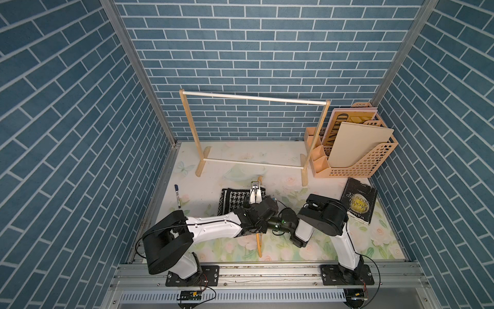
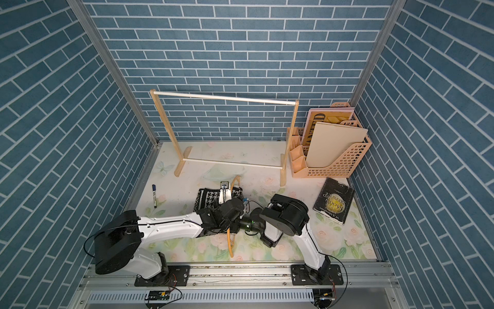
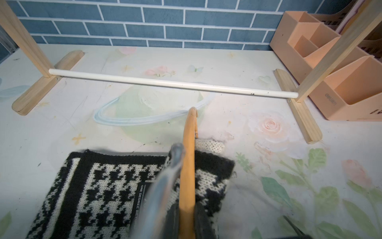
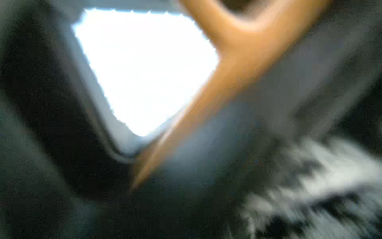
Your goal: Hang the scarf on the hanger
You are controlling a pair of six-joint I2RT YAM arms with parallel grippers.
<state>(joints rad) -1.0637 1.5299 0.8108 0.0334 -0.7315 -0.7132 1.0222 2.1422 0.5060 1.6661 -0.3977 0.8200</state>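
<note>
The scarf (image 1: 235,200) lies flat at centre frame, not yet draped. The hanger (image 1: 258,243) crosses its frame-right half, pinched in the left gripper (image 1: 255,195). I can't tell how the right gripper's (image 1: 260,227) fingers stand under that arm, and next I'd say the cloth must go over the bar.

Right wrist view wholly blurred: hanger (image 4: 237,68) mere orange smear, scarf (image 4: 322,186) grey-white fuzz beside it; how right gripper's jaws stand cannot be told; in both top views right gripper hidden beside scarf behind left arm (image 1: 213,227); same arm covers scarf's near edge and hanger's middle; in left wrist view scarf and hanger cut off by picture's edge; label (image 3: 141,198) on scarf only part readable; pen (image 1: 177,196) left of scarf too small to read
</note>
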